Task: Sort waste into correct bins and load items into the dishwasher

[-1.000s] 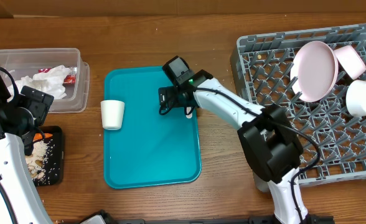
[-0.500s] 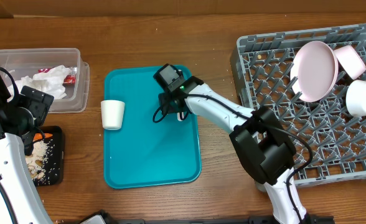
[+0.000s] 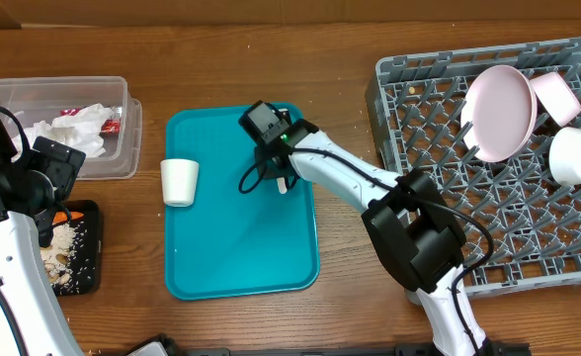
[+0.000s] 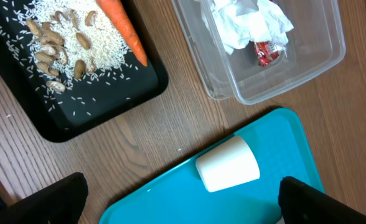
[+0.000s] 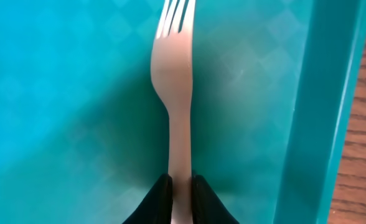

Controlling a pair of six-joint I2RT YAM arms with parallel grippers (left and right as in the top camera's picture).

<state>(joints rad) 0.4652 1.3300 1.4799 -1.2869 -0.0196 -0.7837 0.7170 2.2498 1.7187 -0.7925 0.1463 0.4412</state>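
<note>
Surface (image 3: 271, 59): wood, teal tray (image 3: 231, 247) centred.
Fork (image 5: 175, 93): axis vertical, tines toward right-wrist frame top.
Right hand (image 5: 181, 190): pinched on handle.

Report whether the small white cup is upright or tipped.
Tipped: the small white cup lies on its side at the teal tray's edge.

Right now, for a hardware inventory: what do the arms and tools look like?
Left arm and right arm: white links, bulky black joints, looping black cables. A green light glows near the right wrist. Left tool and right tool have black fingers.
</note>
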